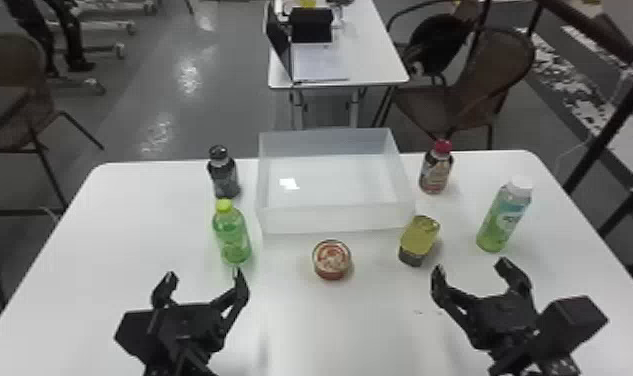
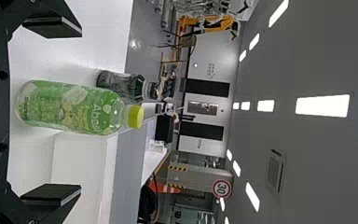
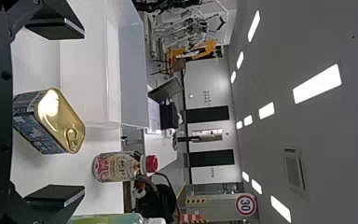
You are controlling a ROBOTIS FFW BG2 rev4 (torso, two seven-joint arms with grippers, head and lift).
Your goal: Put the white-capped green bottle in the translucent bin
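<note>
The white-capped green bottle (image 1: 505,217) stands upright at the table's right side, beyond my right gripper (image 1: 472,280), which is open and empty. In the right wrist view part of the bottle (image 3: 107,219) lies along the bottom edge, outside the open right gripper (image 3: 56,112). The translucent bin (image 1: 337,219) sits at the table's far middle with nothing in it. My left gripper (image 1: 200,290) waits open at the left, in front of the yellow-capped green bottle (image 1: 232,239); in the left wrist view that bottle is beyond the open left gripper (image 2: 51,112), untouched.
A dark bottle (image 1: 223,175) stands left of the bin, a red-capped bottle (image 1: 435,170) right of it. A round tin (image 1: 331,260) and a rectangular yellow-topped can (image 1: 419,240) are nearer, the can between the bin and my right gripper. The white table (image 1: 320,330) extends between the arms.
</note>
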